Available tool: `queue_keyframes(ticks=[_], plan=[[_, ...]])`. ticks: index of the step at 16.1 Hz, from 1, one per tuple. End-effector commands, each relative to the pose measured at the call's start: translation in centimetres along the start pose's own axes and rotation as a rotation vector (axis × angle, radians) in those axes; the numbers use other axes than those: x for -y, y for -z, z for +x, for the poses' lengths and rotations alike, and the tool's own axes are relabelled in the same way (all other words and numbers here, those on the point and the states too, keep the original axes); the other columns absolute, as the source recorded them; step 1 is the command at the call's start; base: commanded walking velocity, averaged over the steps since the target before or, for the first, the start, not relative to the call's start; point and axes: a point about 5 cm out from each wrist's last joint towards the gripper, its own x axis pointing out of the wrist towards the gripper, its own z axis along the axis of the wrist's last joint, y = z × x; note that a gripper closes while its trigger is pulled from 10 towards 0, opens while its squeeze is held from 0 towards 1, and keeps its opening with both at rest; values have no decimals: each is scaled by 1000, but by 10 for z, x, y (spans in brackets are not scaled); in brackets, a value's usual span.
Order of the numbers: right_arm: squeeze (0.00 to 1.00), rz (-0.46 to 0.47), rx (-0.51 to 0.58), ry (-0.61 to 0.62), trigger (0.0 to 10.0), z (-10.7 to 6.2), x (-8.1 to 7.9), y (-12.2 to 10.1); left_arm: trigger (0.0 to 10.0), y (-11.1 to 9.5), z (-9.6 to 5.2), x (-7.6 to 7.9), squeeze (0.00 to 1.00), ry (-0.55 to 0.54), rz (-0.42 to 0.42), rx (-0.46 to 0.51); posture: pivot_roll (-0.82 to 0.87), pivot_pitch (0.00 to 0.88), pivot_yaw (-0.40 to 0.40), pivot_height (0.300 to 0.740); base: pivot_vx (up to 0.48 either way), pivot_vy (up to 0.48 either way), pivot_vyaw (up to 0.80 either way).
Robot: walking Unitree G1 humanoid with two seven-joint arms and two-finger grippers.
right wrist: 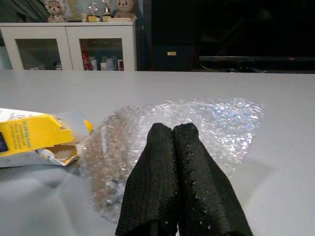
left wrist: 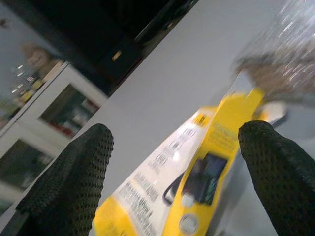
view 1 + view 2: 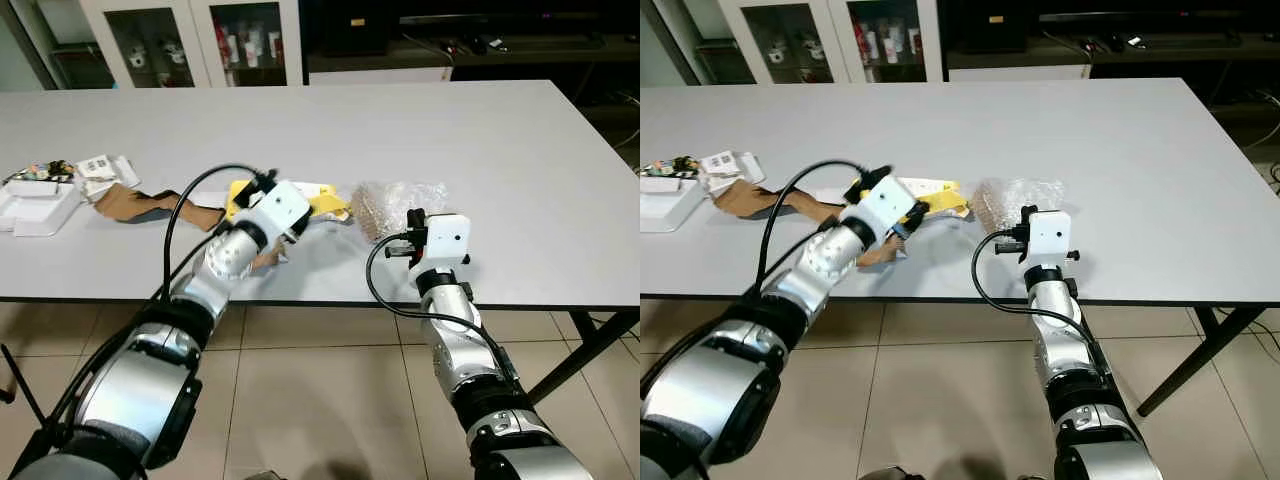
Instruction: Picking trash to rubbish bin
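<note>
A flattened yellow box [image 3: 325,203] lies near the front of the grey table [image 3: 400,120]. My left gripper [image 2: 176,132] is open, hovering well above the table on the near side of the yellow box [image 2: 197,167]. To its right lies a crumpled sheet of bubble wrap [image 3: 395,205]. My right gripper [image 1: 172,129] is shut with nothing in it, its tips just short of the bubble wrap [image 1: 197,123] at its near edge. In the eye views both wrist housings cover most of the fingers.
Brown paper scraps [image 3: 130,203] lie left of the box, with one more scrap [image 3: 265,258] under my left wrist. A white tray [image 3: 35,205] and leaflets [image 3: 100,170] sit at the far left. Glass-door cabinets [image 3: 190,40] stand behind the table. Tiled floor lies below the front edge.
</note>
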Motion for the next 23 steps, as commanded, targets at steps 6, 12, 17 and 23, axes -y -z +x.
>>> queue_keyframes(ticks=[6, 12, 17, 23], plan=[[0, 18, -24, -45, 10000, 1, -5, 1, 10000, -5, 0, -13, 0, 116, 16, 11, -4, 15, 74, 740, 0, 0, 0], [0, 48, -152, -518, 10000, -18, -30, 14, 10000, 3, -3, -8, 0, 175, 35, -27, -11, 11, 83, 740, 0, 0, 0], [0, 59, -152, -540, 10000, -19, -31, 11, 10000, 14, -8, -3, 0, 193, 36, -67, -5, 4, 89, 740, 0, 0, 0], [0, 84, -135, -526, 10000, -18, -30, 7, 10000, 27, -10, 3, 0, 154, 35, -163, -11, 4, 93, 740, 0, 0, 0]])
